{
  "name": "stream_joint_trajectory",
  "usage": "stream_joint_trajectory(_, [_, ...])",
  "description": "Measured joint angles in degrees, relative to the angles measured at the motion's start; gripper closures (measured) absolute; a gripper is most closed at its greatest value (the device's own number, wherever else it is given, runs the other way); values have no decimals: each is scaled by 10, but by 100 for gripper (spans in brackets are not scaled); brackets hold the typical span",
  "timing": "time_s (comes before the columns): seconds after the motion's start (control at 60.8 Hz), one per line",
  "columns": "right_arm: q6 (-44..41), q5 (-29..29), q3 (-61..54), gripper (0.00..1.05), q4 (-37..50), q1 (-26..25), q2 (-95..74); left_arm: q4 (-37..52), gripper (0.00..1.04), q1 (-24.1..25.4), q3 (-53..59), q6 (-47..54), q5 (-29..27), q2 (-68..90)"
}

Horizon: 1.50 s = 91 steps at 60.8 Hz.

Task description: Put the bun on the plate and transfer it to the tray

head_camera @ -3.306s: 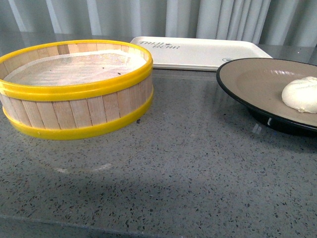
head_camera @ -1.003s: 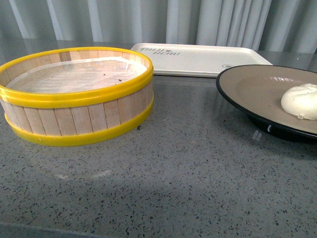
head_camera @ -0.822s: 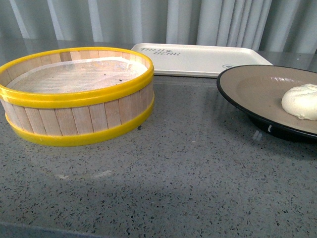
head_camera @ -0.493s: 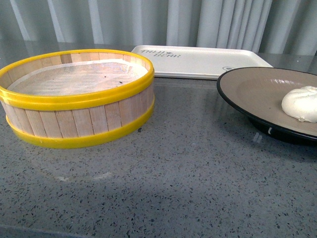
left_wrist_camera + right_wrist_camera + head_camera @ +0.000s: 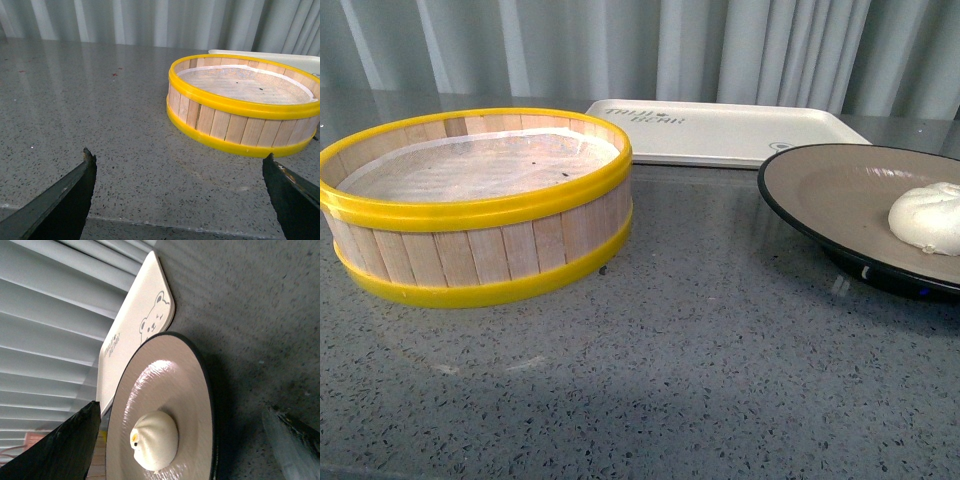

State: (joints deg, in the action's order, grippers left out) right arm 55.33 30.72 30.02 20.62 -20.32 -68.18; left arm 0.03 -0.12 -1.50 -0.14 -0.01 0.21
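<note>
The left gripper (image 5: 178, 155) has its jaws spread wide above the grey speckled desk (image 5: 100, 100), near the yellow-rimmed wooden steamer basket (image 5: 245, 105). The right gripper (image 5: 180, 410) likewise has its jaws wide, facing the bun (image 5: 155, 440), which sits on the beige plate (image 5: 165, 370). The plate stands on the desk just beside the cream tray (image 5: 145, 315), not on it.

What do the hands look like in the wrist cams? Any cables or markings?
Left hand: two black wedge-shaped fingers tapering to points. Right hand: one black finger, the other looks grey, blurred. No cables or markings visible; arms out of view.
</note>
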Motion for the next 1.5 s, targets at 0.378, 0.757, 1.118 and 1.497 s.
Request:
stream_joint_trajectory(0.378, [104, 3, 2, 8, 10, 85, -27, 0, 7, 0, 0, 0, 0, 0])
stream_joint_trajectory(0.757, [121, 2, -3, 23, 18, 110, -51, 0, 7, 0, 0, 0, 0, 0])
stream_joint_trajectory(1.118, [115, -2, -13, 86, -2, 96, -33, 0, 7, 0, 0, 0, 0, 0])
stream_joint_trajectory(1.497, [103, 12, -8, 102, -8, 77, 6, 0, 7, 0, 0, 0, 0, 0])
